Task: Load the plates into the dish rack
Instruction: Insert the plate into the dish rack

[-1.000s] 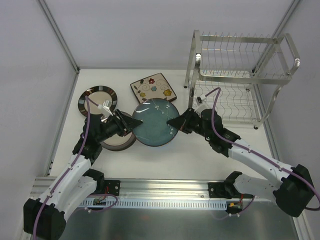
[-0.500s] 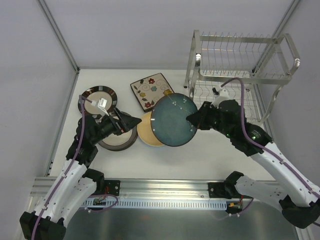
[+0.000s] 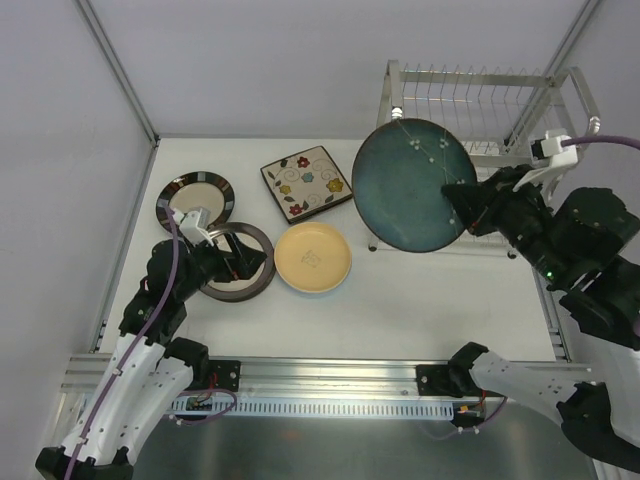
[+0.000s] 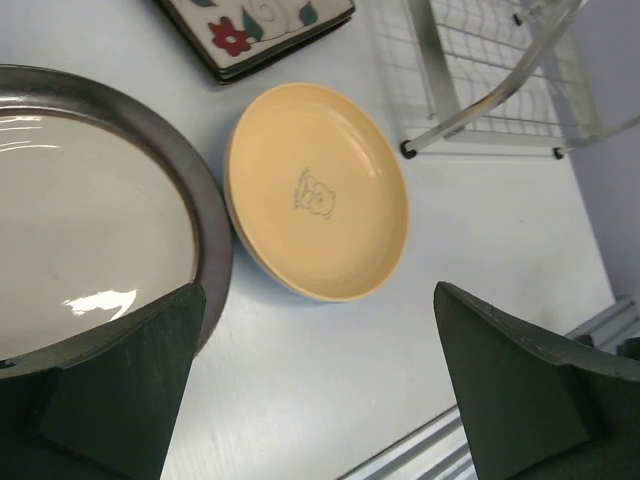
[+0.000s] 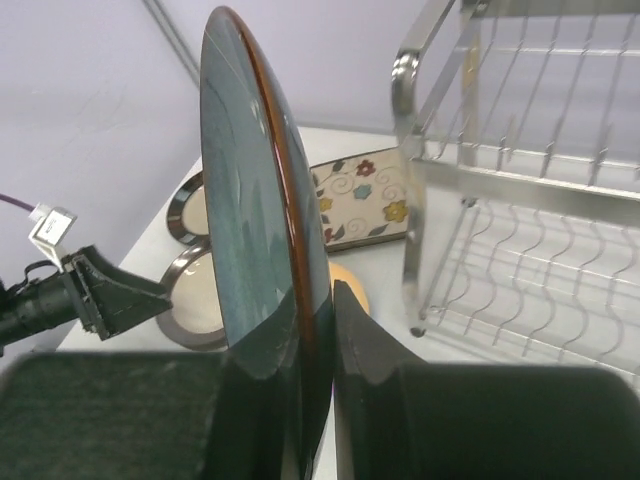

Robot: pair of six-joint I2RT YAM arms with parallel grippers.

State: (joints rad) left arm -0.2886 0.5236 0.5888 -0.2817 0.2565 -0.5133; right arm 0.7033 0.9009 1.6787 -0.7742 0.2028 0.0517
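The teal plate (image 3: 410,185) is off the tabletop (image 3: 450,300) and in the air, stood nearly on edge in front of the rack (image 3: 520,160), level with the upper tier. Your right end effector (image 3: 455,205) is clenched on its right rim, and the right wrist view shows the rim pinched between the two fingers with the plate rising almost vertical. You are in the carry-and-insert step for this plate: it is lifted and turned upright but not yet seated in any slot. From overhead the plate overlaps the rack's front-left post, and I cannot tell whether it is touching the frame or hanging just short of it. The next move calls for lining the plate's edge up with a gap between the upper wires, keeping it vertical, then lowering it until the wires carry it before you let go. Mind the front rail and post on the way in, since a wide plate held by one rim may swing. Your left end effector (image 3: 252,265) is released, jaws spread wide and grasping nothing, hovering low over the brown plate (image 3: 225,290). Just beside that lies the yellow plate (image 3: 312,257), with the floral plate (image 3: 306,180) and the dark-rimmed plate (image 3: 195,197) farther back. All four lie flat on the tabletop, so most of the loading is ahead of you.
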